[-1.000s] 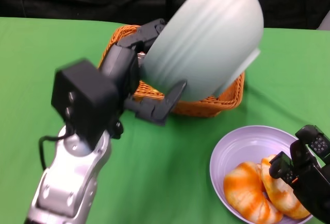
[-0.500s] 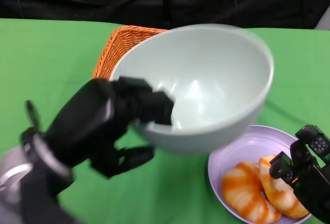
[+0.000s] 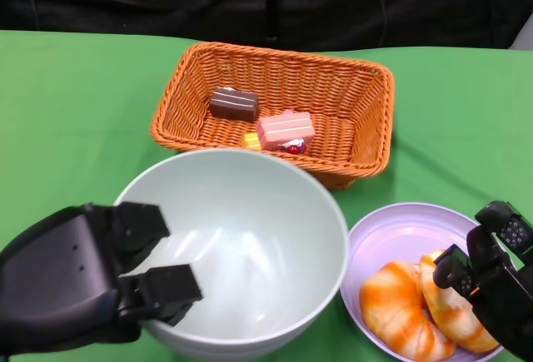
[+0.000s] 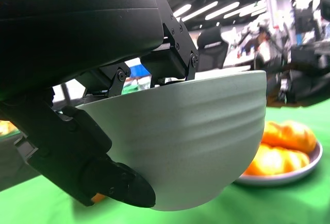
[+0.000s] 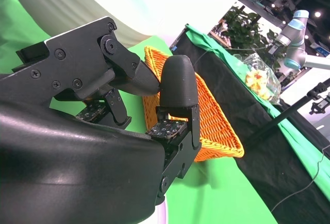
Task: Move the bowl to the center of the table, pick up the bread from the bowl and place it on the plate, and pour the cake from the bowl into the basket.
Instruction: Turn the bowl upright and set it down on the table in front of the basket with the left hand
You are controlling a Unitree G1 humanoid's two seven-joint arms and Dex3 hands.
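Note:
My left hand (image 3: 92,283) grips the near-left rim of the pale bowl (image 3: 250,237), fingers inside and thumb under the wall, as the left wrist view shows (image 4: 191,136). The bowl is upright and empty, in front of the orange basket (image 3: 366,121). In the basket lie a brown cake (image 3: 233,103), a pink cake (image 3: 285,130) and a small yellow piece (image 3: 251,140). Two glazed breads (image 3: 404,312) lie on the lavender plate (image 3: 391,233) at the lower right. My right hand (image 3: 495,275) hovers over the plate's right edge, holding nothing, fingers loosely bent.
The green cloth covers the whole table. A black backdrop runs along the far edge behind the basket. Bowl and plate nearly touch at the front. Bare cloth lies to the left of the basket and the bowl.
The bowl, tipped over the basket a second ago, has turned upright and come down toward me in front of the basket. The cakes now show in the basket. My right hand has stayed put.

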